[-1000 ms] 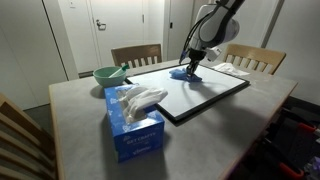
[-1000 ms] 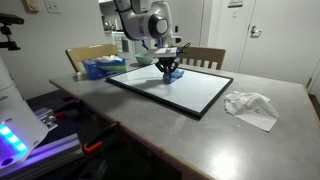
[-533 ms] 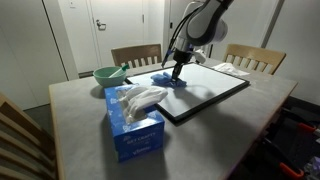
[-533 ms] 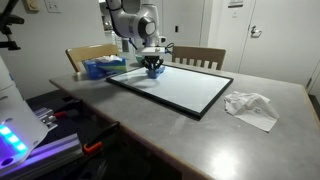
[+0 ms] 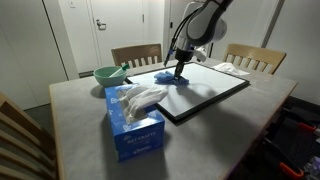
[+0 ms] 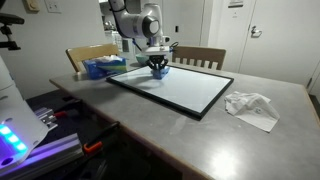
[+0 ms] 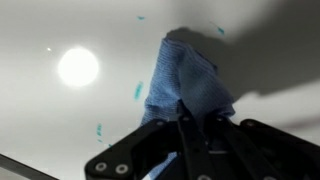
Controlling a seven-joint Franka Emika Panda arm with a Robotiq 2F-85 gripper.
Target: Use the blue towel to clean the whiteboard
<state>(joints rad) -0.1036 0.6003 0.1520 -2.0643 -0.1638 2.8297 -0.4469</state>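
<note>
Gripper [image 7: 186, 118] clamped on blue towel [image 7: 185, 72] against whiteboard [image 7: 50, 115], jaw tips hidden in cloth

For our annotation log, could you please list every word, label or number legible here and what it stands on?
No text is legible in any view.
On the blue box: any print too blurred to read.
On the wall sign: too small to read.
On the whiteboard: only stray blue marks, no words.

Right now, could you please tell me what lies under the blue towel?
The blue towel rests on the whiteboard, pinched from above by the end effector. Small blue marks show on the board around it; whatever lies on the patch beneath the cloth is covered.
</note>
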